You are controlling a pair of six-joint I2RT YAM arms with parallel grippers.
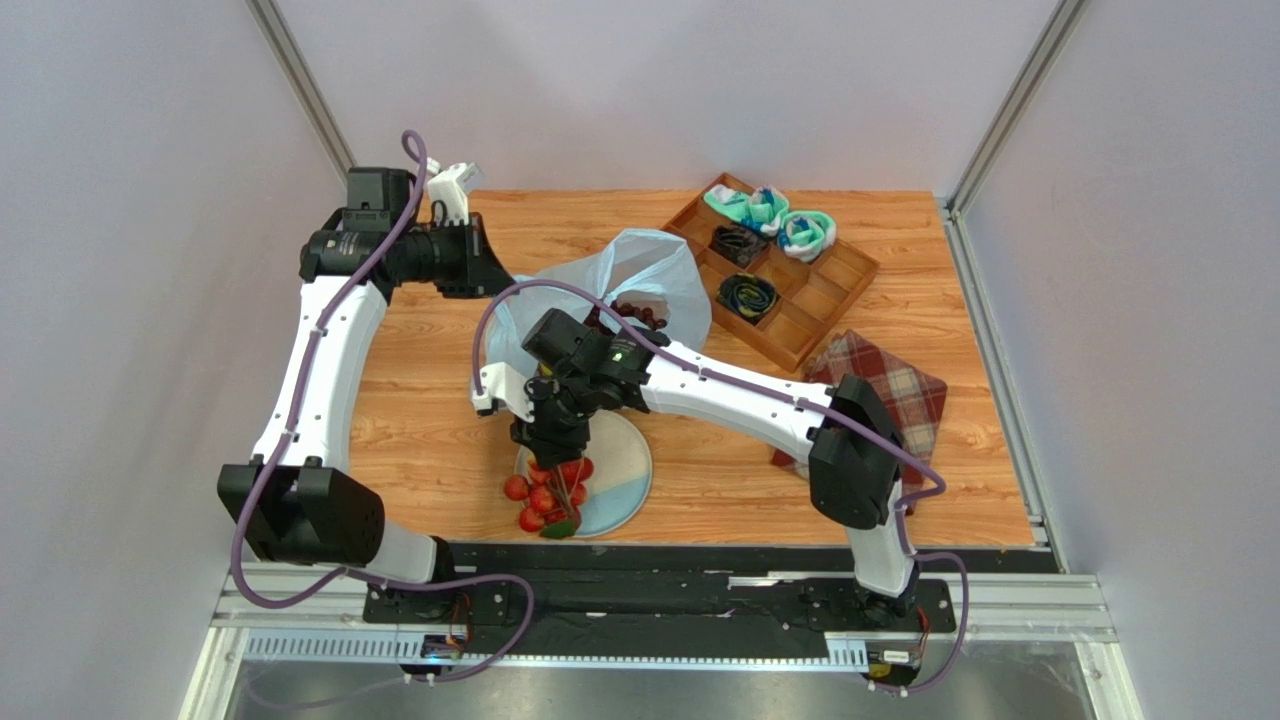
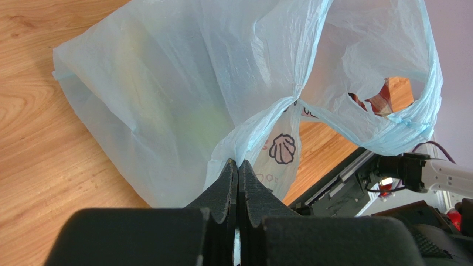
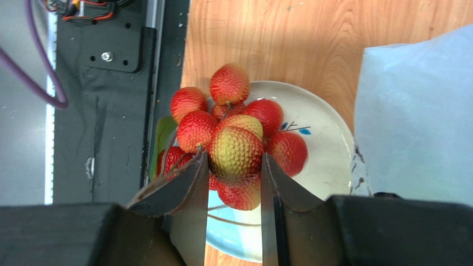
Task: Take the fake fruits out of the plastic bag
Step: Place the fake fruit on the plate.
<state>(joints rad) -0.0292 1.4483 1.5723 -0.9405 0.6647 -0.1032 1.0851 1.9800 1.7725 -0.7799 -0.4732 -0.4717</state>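
The pale-blue plastic bag (image 1: pixel 657 275) stands at mid-table, and my left gripper (image 1: pixel 490 275) is shut on a fold of it (image 2: pixel 183 83), pinching the film at the fingertips (image 2: pixel 238 162). Small dark red fruits (image 1: pixel 643 314) show at the bag's mouth. A greenish shape (image 2: pixel 208 119) and a yellowish one (image 2: pixel 133 55) show faintly through the film. My right gripper (image 1: pixel 559 444) is over a white-and-blue plate (image 1: pixel 625 480) near the front edge. Its jaws (image 3: pixel 234 155) press both sides of one fruit of the red fruit cluster (image 3: pixel 236 119), which hangs above the plate (image 3: pixel 327 149).
A wooden compartment tray (image 1: pixel 819 308) stands at the back right with teal-white rolled socks (image 1: pixel 766 210) and dark coiled items in it. A red plaid cloth (image 1: pixel 887 383) lies to the right. The black base rail (image 3: pixel 119 111) runs just in front of the plate.
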